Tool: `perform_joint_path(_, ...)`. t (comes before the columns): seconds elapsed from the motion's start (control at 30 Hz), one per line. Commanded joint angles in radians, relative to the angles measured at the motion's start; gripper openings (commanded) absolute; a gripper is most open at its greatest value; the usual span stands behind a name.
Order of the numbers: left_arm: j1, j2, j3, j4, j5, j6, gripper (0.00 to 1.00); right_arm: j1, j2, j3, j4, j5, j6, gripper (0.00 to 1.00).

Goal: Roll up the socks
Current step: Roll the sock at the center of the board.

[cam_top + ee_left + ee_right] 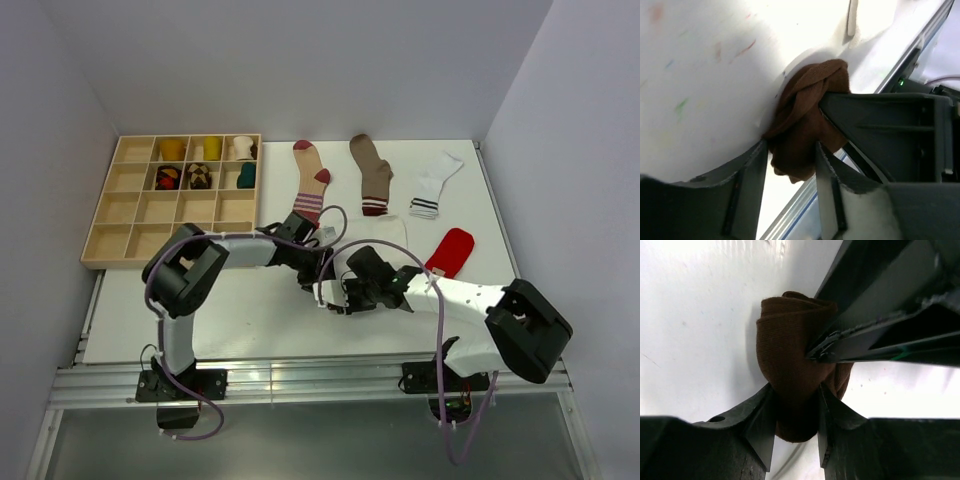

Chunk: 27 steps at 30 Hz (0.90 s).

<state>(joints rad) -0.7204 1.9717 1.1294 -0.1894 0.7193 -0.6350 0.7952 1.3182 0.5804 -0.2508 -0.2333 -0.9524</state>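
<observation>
brown sock — squeezed in right gripper; left gripper around it, hold unclear

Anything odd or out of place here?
Nothing spilled or damaged. One oddity: the left gripper and right gripper both pinch the same brown sock bundle, their fingers crowded against each other.

White table bears a wooden tray and flat socks.

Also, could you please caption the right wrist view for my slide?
Right gripper pinches a rolled brown sock beside the left gripper.
</observation>
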Motion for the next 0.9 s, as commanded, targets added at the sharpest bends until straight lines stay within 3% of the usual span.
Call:
perform_joint_path(0.0,0.019,-0.121,-0.086,0.166,-0.083,-0.115,0.48,-0.014,0.030,0.045,-0.079,-0.101,0.043,0.21)
perform_joint_path(0.2,0.073,-0.328,-0.285,0.364,-0.239,-0.199,0.51,-0.030,0.072,0.073,-0.125,-0.133,0.055,0.21)
perform_joint_path(0.43,0.081,-0.693,-0.584,0.505,-0.653,-0.192,0.54,-0.112,0.219,0.217,-0.295,-0.234,0.027,0.21)
perform_joint_path(0.53,0.075,-0.807,-0.700,0.577,-0.707,-0.172,0.54,-0.149,0.272,0.282,-0.361,-0.259,0.009,0.21)
perform_joint_path(0.6,0.044,-0.842,-0.726,0.571,-0.803,-0.100,0.54,-0.165,0.298,0.326,-0.404,-0.267,-0.005,0.21)
perform_joint_path(0.7,-0.094,-0.887,-0.737,0.564,-0.977,0.031,0.57,-0.197,0.355,0.389,-0.470,-0.296,-0.020,0.21)
perform_joint_path(0.87,-0.335,-0.795,-0.669,0.547,-1.161,0.184,0.59,-0.232,0.441,0.463,-0.533,-0.307,-0.040,0.21)
